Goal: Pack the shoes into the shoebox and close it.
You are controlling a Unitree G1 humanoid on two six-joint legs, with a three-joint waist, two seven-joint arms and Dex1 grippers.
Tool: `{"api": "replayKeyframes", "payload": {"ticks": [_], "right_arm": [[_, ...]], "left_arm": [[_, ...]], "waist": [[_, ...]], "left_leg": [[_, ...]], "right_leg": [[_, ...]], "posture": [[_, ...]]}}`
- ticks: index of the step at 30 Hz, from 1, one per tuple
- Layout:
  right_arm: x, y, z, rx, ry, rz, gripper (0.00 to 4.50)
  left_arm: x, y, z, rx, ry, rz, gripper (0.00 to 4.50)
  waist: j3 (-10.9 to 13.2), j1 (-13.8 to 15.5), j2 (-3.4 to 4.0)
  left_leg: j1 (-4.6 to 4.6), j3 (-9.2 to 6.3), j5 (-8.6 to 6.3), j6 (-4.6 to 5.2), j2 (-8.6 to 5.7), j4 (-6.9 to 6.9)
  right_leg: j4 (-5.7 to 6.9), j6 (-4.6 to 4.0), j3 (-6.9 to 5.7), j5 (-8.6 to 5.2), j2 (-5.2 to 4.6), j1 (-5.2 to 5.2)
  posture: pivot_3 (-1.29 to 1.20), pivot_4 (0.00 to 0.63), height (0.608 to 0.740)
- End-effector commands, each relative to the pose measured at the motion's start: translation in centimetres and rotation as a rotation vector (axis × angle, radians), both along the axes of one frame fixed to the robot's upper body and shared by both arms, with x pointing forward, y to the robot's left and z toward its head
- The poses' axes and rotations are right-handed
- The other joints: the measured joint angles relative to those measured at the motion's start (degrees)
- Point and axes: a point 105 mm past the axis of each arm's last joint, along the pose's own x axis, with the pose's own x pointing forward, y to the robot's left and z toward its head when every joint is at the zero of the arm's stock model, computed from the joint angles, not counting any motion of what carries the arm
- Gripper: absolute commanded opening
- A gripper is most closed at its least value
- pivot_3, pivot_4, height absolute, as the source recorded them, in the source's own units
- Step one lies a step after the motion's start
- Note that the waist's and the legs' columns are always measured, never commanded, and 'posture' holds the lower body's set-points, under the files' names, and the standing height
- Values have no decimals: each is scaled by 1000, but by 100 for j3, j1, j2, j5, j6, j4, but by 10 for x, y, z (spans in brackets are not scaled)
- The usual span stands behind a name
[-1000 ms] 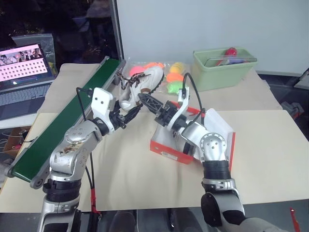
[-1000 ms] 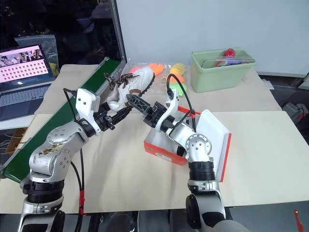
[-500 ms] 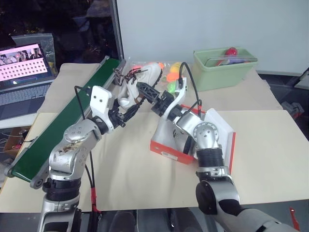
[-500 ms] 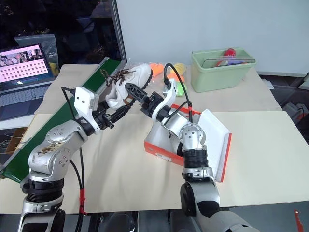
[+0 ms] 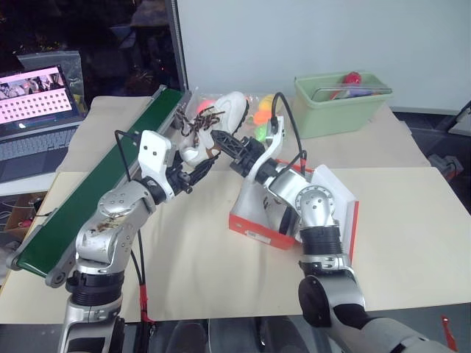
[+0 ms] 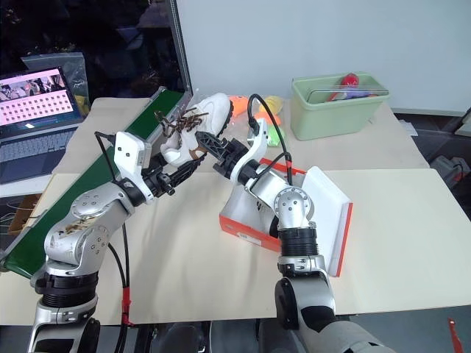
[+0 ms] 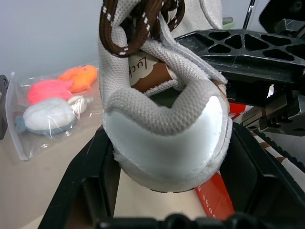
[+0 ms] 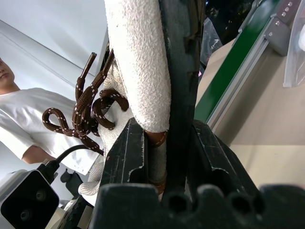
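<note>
You are holding the sneaker (image 6: pixel 197 123) in the air beside the open shoebox (image 6: pixel 259 220): left fingers (image 7: pixel 93 181) clamping its heel, right fingers (image 8: pixel 177 71) pinching its side wall. It looks light and soft-sided, so the firmer heel seems your safest hold.

**Colours on the table, read outward from the shoebox**

You have an orange-red shoebox (image 5: pixel 254 224) with a white inside and small white marks on its side. Beyond it, held up, is a white shoe (image 5: pixel 221 121) with dark brown laces flecked white (image 7: pixel 138 21) and a brown lining. Past the shoe lie pink, orange, yellow and green foam toys (image 5: pixel 259 118) in clear bags. Further right of those is a pale green bin (image 5: pixel 338 107). Left of the shoebox runs a dark green conveyor belt (image 5: pixel 96 191). Everything rests on a beige table (image 5: pixel 412 220).
</note>
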Motion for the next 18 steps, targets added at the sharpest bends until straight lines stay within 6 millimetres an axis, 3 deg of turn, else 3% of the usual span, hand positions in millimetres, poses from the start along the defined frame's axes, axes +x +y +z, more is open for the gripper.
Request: {"api": "replayKeyframes", "payload": {"ticks": [1,3,5,6,8,10,14,18], "right_arm": [[-23,27,29,89,-73,98,1135],[-24,27,32,74,-83,83,1135],[-22,27,34,60,-83,57,1104],[-22,26,35,59,-83,50,1104],[-16,20,36,42,-75,-9,1104],[-8,12,37,34,-56,-68,1104],[26,-45,37,-66,-29,-318,1104],[33,-90,49,-242,-52,-411,1104]], "left_arm": [[-3,-11,6,52,-50,-43,2814],[-5,-13,6,71,-68,-54,2814],[-6,-13,6,83,-89,-54,3468],[-6,-13,6,86,-93,-54,3585],[-7,-15,1,146,-104,-62,4467],[-9,-17,1,127,-95,-78,4488],[-13,-13,-5,157,-106,-62,4488],[-14,-9,-11,153,-88,-51,4488]], "waist": [[0,-1,0],[0,0,0],[0,0,0],[0,2,0],[0,3,0],[0,-2,0],[0,-4,1],[1,67,2]], "left_leg": [[0,0,0,0,0,0],[0,0,0,0,0,0],[-1,0,0,0,0,0],[-1,0,0,0,0,0],[-2,0,0,0,0,0],[-2,0,0,0,-1,0],[-2,0,0,0,0,0],[-11,-2,0,0,-4,0]], "right_leg": [[0,0,0,0,0,0],[0,0,0,0,0,0],[0,0,0,0,0,-1],[0,0,0,0,0,-1],[1,0,0,0,0,-1],[0,0,0,0,-1,-1],[-2,0,0,0,0,-3],[-6,0,-5,0,-4,-6]], "posture": [[0,150,729],[0,150,729],[0,150,729],[0,150,729],[0,150,729],[0,150,729],[0,150,729],[0,150,729]]}}
